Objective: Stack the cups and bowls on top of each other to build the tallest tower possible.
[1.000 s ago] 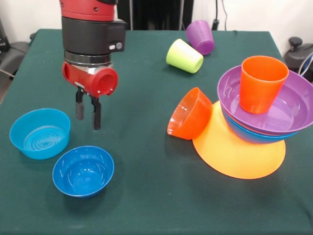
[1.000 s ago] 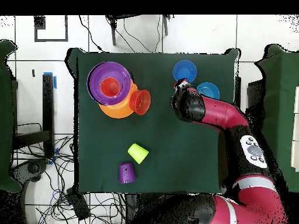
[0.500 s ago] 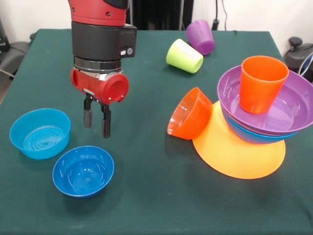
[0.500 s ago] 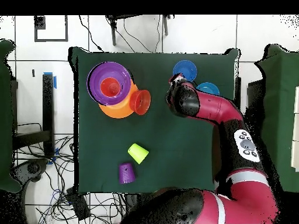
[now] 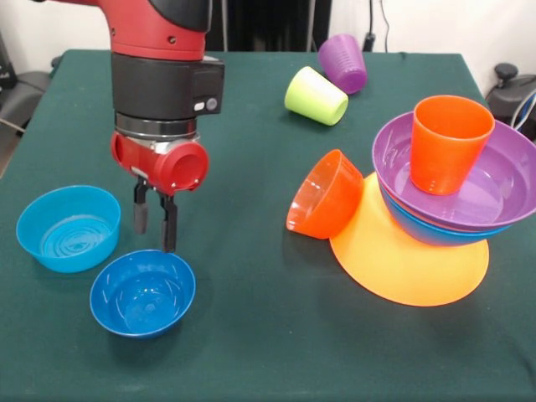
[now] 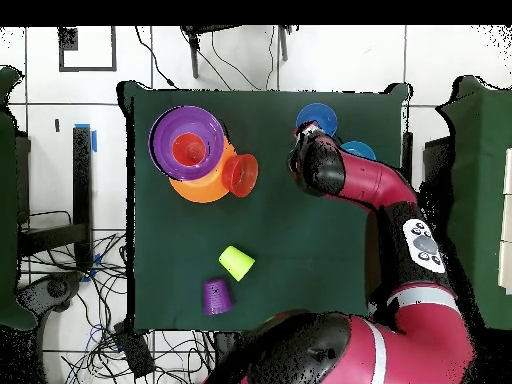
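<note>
We see the gripper (image 5: 156, 224), fingers slightly spread and empty, hanging just above the dark blue bowl's (image 5: 142, 292) far rim, while the tower (image 5: 435, 209) leans near the bench's (image 5: 251, 335) opposite side edge.

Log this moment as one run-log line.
gripper: open, empty, above dark blue bowl's far rim | tower: orange cup in purple bowl, tilted | green cup, purple cup: lying loose
</note>
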